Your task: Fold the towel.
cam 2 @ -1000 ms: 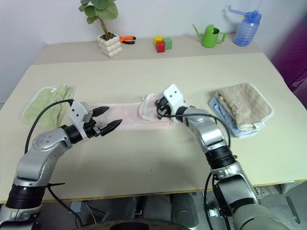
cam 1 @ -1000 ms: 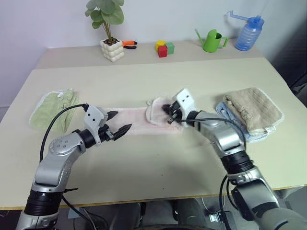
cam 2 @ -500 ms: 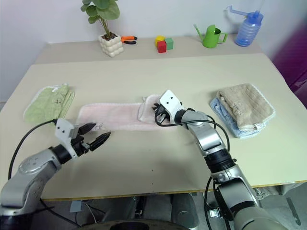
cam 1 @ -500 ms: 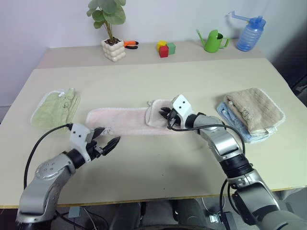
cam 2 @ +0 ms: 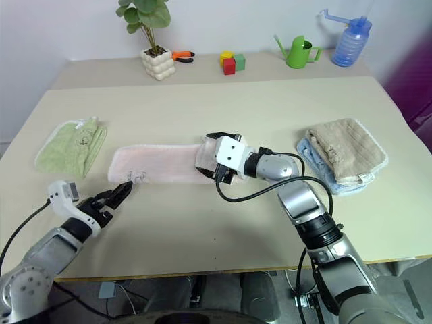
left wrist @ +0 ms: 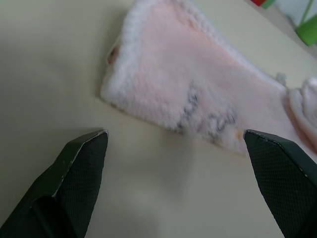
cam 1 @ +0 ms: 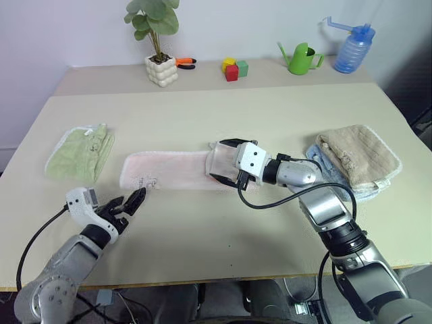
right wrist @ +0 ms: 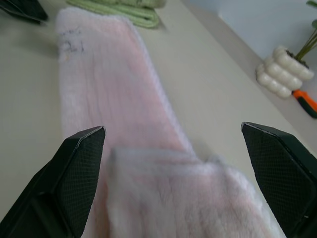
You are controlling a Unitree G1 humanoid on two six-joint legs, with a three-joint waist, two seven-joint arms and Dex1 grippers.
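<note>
Head views: towel (cam 1: 174, 170) lies as a long pink strip at table centre, its three-o'clock end turned over into a short flap. Right gripper (cam 1: 223, 162) hovers over that flap, jaws wide apart, holding nothing. Left gripper (cam 1: 129, 200) sits near the strip's seven-o'clock corner, jaws spread.

Left wrist view: printed corner lies just ahead, untouched.

Right wrist view: flap lies between the spread fingers (right wrist: 74, 163).

Risk: the released flap may spring back, or a low finger may drag it askew.
</note>
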